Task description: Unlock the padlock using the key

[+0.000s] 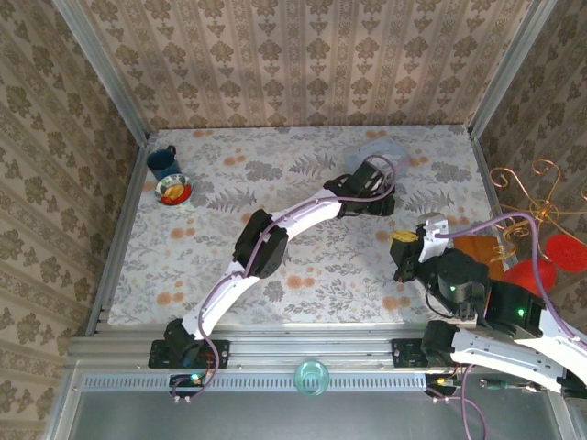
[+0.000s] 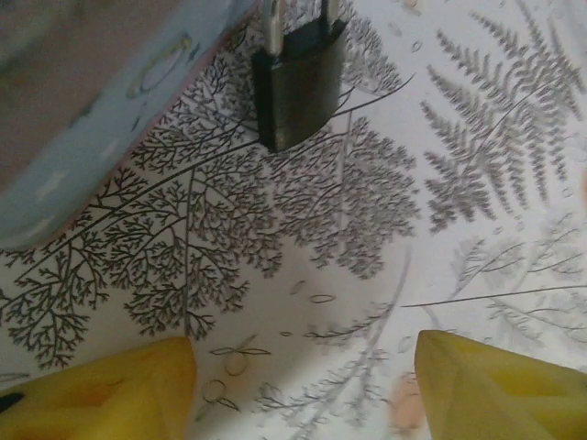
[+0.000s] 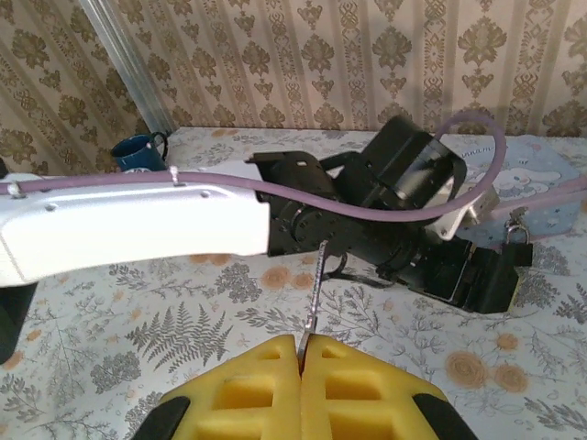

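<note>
R gripper (image 3: 301,346) pinches key (image 3: 316,289) (upright); L gripper (image 2: 307,367) gapes nr padlock (image 2: 298,82).

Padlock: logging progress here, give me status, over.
Left pincer open, short of the padlock. Right pincer shut on the key. Padlock untouched beside the blue tin. Left arm between key and padlock.

Tin (image 2: 83,137) close beside padlock (image 2: 298,87), mug and dish at far left

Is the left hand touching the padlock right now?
Apart. The left wrist view shows the padlock ahead of the left hand, with bare patterned tablecloth between it and both yellow fingertips.
</note>
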You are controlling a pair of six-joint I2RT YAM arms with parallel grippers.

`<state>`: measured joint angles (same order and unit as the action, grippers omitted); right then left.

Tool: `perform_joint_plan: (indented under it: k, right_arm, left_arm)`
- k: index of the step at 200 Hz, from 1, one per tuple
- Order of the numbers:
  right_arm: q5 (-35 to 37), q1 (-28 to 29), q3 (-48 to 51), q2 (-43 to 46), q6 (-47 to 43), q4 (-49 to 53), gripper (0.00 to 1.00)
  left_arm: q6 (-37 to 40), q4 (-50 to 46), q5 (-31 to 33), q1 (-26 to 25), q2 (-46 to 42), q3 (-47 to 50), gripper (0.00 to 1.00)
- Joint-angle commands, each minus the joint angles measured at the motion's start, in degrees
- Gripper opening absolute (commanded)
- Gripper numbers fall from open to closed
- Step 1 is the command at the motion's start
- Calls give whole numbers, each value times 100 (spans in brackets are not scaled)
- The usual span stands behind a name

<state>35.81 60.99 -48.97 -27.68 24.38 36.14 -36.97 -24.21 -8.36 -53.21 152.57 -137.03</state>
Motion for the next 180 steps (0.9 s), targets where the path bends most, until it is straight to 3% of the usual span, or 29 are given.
perform_joint_plan:
  k: [1,24,69,118,180]
  right_arm:
    - [75,-8,101,80,198,-202,0]
    - [60,-8,235,171,216,-394,0]
    - [14,-9,309,285,294,-379,0]
    - [55,-8,440,508,357,-312,0]
    - [137,-8,458,556,244,-305,0]
  left_arm:
    - [-761,198,435,-22,74,-128,65]
    - [-1099,744,796,-76,288,-165,63]
    - [-1284,573,1637,-146,1174,-1406,62]
    - [-1160,908,2289,-170,1495,-1640,56]
    - [-1225,153,2743,47,1431,-1689,48]
